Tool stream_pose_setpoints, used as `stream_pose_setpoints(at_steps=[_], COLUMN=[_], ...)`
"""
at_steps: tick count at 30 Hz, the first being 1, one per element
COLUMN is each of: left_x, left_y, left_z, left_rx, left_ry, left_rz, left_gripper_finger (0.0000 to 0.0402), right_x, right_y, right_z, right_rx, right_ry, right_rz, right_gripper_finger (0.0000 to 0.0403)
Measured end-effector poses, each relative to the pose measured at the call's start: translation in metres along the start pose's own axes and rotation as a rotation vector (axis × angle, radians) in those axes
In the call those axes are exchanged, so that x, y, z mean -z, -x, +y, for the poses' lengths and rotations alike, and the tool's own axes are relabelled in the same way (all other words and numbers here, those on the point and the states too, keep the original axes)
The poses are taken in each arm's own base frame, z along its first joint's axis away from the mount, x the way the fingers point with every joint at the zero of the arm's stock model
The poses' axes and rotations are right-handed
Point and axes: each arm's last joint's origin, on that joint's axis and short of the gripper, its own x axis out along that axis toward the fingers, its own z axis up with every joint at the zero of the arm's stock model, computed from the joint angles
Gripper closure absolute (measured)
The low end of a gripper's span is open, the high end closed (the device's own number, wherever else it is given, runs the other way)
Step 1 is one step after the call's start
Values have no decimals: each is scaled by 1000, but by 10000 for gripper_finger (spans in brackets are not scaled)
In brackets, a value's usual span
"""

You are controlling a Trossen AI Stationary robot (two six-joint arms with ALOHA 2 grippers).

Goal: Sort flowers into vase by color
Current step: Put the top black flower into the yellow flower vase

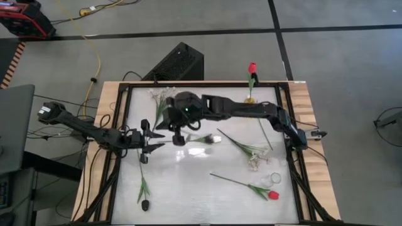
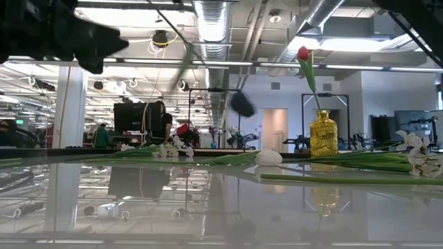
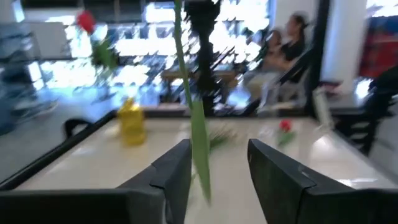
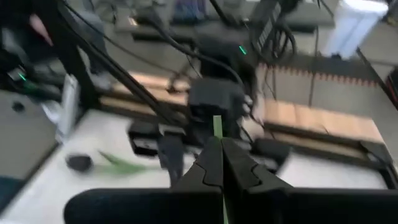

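My right gripper (image 1: 179, 137) reaches over the table's middle left and is shut on a green-stemmed flower (image 3: 199, 137). Its dark head (image 2: 242, 104) shows in the air in the low view. My left gripper (image 1: 157, 139) is open right beside it, and the stem with its leaf hangs between the open fingers (image 3: 177, 171). A red tulip (image 1: 252, 68) stands in a gold vase (image 2: 322, 135) at the far edge. Lying on the table are a white tulip (image 1: 204, 138), a dark tulip (image 1: 145, 204), a red tulip (image 1: 271, 195) and white sprigs (image 1: 254, 157). My right gripper pinches the flower's thin green stem (image 4: 217, 124) between its two shut fingers (image 4: 239, 168). The flower is lifted clear of the table. The stem runs on below the hold, and its leafy lower part (image 3: 202, 180) hangs down slack.
More white sprigs (image 1: 162, 94) lie at the far left corner. A small clear object (image 1: 275, 178) sits near the right edge. A raised black frame (image 1: 119, 125) borders the table. People sit in the room beyond (image 3: 292, 37). Bare tabletop lies near the front middle (image 1: 201, 194).
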Motion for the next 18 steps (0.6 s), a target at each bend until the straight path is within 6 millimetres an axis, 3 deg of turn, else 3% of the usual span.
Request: stream_pose_setpoints(at_steps=[8, 15, 18], left_x=[2, 6, 4], left_y=[-11, -18, -25], left_z=[-5, -10, -13], left_rx=[6, 81, 95], left_ry=[39, 52, 54], left_rz=[-66, -92, -91], left_gripper_finger=[201, 196, 196], right_x=[11, 27, 23], right_y=[-27, -42, -41], right_z=[31, 42, 42], right_rx=[-38, 27, 30], right_ry=[-35, -41, -44], right_rz=[-122, -157, -199], right_gripper_finger=[386, 386, 386])
